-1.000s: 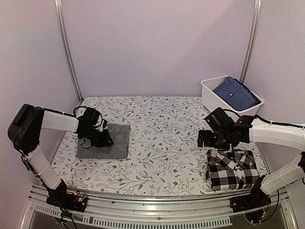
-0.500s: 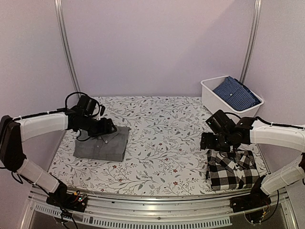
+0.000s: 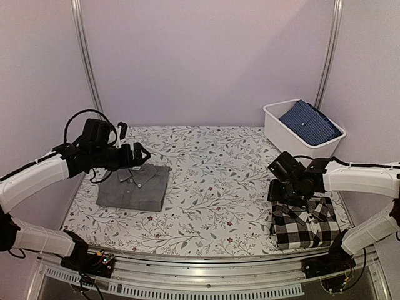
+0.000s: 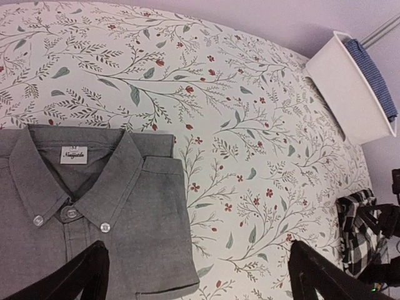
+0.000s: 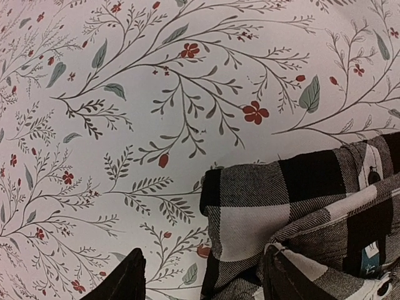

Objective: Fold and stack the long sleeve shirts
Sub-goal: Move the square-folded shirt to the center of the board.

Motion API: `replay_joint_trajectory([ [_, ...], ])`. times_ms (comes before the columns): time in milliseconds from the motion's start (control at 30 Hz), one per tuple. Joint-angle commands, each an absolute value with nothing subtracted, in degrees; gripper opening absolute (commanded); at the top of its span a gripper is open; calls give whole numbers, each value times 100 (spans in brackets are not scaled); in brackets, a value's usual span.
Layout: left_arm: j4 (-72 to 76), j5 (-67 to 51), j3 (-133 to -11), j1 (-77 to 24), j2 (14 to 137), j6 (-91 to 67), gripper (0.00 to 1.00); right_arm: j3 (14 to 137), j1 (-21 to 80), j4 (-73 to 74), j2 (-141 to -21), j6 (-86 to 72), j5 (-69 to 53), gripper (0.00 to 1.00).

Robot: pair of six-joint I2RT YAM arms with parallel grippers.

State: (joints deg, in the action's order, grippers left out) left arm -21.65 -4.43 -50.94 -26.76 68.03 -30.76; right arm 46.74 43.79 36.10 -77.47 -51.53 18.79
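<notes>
I'm looking down on a tabletop point(image 3: 212, 181) covered with a white cloth printed with thin leafy sprigs and small red flowers. Plain lilac walls close it in on three sides, and a bare aluminium post point(image 3: 87, 62) runs up each back corner.

A white plastic bin point(image 3: 275, 128) sits at the far right corner of the tabletop. It holds one folded piece of dark blue cloth point(image 3: 309, 122) with a fine check, which fills it to the rim.

The grey shirt point(image 3: 134, 187) lies on the left side of the tabletop. It is folded into a rectangle with the collar facing up and buttoned, and the left wrist view shows a small white label inside the neck. The black-and-white checked shirt point(image 3: 304, 222) lies folded at the near right corner, well apart from the grey one, so the two are not stacked.

The left gripper point(image 3: 142, 159) hovers over the collar end of the grey shirt. Its fingers are spread wide with nothing between them.

The right gripper point(image 3: 282, 195) is down at the far left corner of the checked shirt. Its fingers are part-way apart. In its wrist view one finger stands over bare cloth just beside the shirt's edge and the other over the checks. The corner lies between them and is not pinched.
</notes>
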Motion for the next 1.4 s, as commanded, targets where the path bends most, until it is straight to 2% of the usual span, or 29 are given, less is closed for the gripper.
replay_joint_trajectory([
  [0, -1880, -390, -4823, -2336, 6326, -3145, 100, 4558, 4344, 3640, -7841, -5575, 2189, 60],
  [33, -1875, -339, -4797, -2330, 6279, -3125, 100, 4565, 4342, 3632, -7909, -5606, 2203, 58],
  [167, -1910, -333, -4801, -2289, 6231, -3141, 100, 4769, 4342, 3597, -8391, -5625, 2175, 43],
  [400, -1842, -386, -4699, -2234, 6142, -3238, 100, 4878, 4333, 3625, -8959, -5790, 2264, 30],
  [567, -1646, -408, -4548, -2232, 5868, -3126, 100, 5112, 4332, 3582, -9297, -5700, 2197, 0],
  [867, -1831, -636, -4572, -2227, 6011, -3084, 100, 5812, 4428, 3382, -9911, -5311, 2027, 0],
  [1367, -1572, -1235, -4406, -2238, 6389, -3206, 100, 8434, 4510, 3200, -11643, -5041, 1699, 0],
])
